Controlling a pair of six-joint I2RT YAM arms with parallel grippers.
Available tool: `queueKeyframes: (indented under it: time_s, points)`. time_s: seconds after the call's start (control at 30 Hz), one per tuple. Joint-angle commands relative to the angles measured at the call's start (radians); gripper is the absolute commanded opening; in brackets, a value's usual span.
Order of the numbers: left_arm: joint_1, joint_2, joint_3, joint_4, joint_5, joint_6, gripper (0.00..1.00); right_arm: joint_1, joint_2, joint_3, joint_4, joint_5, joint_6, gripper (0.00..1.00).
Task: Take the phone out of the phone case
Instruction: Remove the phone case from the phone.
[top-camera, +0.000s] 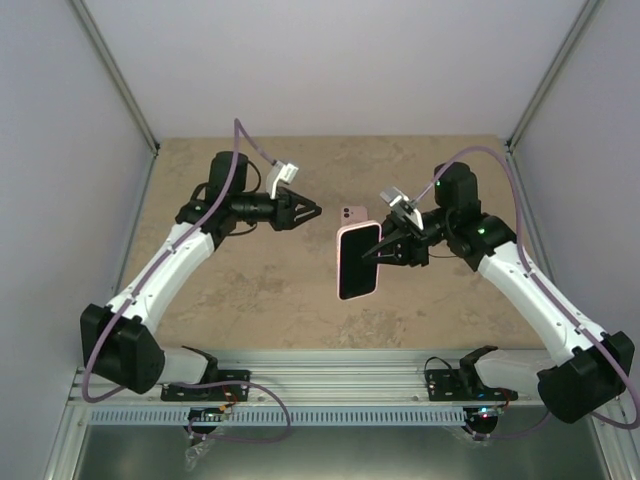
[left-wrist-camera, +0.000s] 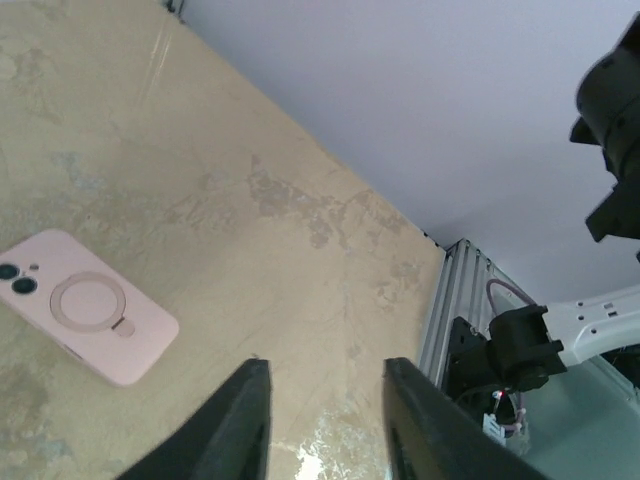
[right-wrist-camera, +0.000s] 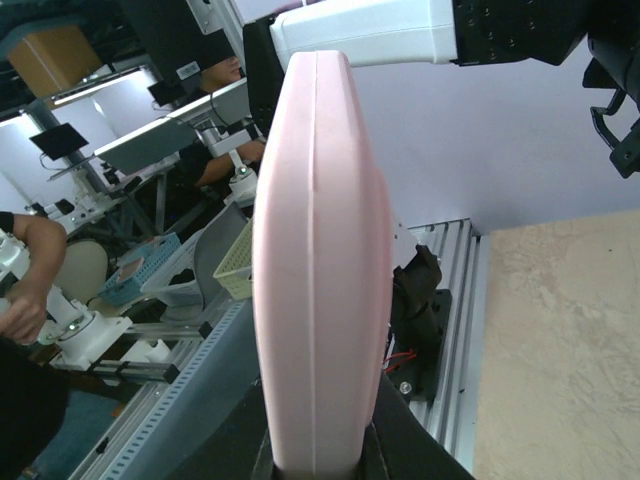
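The tabletop (top-camera: 250, 300) takes up the middle of the overhead view, and both arms are reached in over its marbled surface. Above its middle, a dark-faced pink slab (top-camera: 357, 262) is held clear of the surface, dark face turned up to the overhead camera. The right gripper (top-camera: 380, 250) is clamped on one of its long sides. In the right wrist view only a thick, matte pink edge with a seam along it is shown. Below and beyond the slab, a ringed pink back (left-wrist-camera: 85, 308) is laid flat on the table, mostly hidden from above. Which of the two is phone and which is case cannot be settled (the ring suggests a case, the dark lenses a phone inside it). The left gripper (top-camera: 312, 209) is hung well apart from both, its fingers (left-wrist-camera: 235, 425) parted with nothing between them.

The slab is judged rigid and fairly heavy for its size, with a fragile glass face. The pink skin is judged soft, rubbery and grippy. A hold is best taken across the long edges. Any case lip would be better peeled from a corner than pressed against the screen.
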Motion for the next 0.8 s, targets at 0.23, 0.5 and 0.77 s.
queueKeyframes:
  time_s: [0.23,0.5,0.77]
  points:
    - [-0.002,-0.146,-0.107,0.128,0.228,-0.006,0.54,-0.069,0.029,-0.015,0.554,0.103,0.545,0.01]
    - [-0.027,-0.186,-0.138,0.194,0.242,-0.041,0.64,-0.084,0.054,-0.052,0.796,0.156,0.788,0.0]
    - [-0.099,-0.183,-0.115,0.155,0.264,-0.002,0.71,-0.102,0.091,-0.075,0.935,0.198,0.933,0.0]
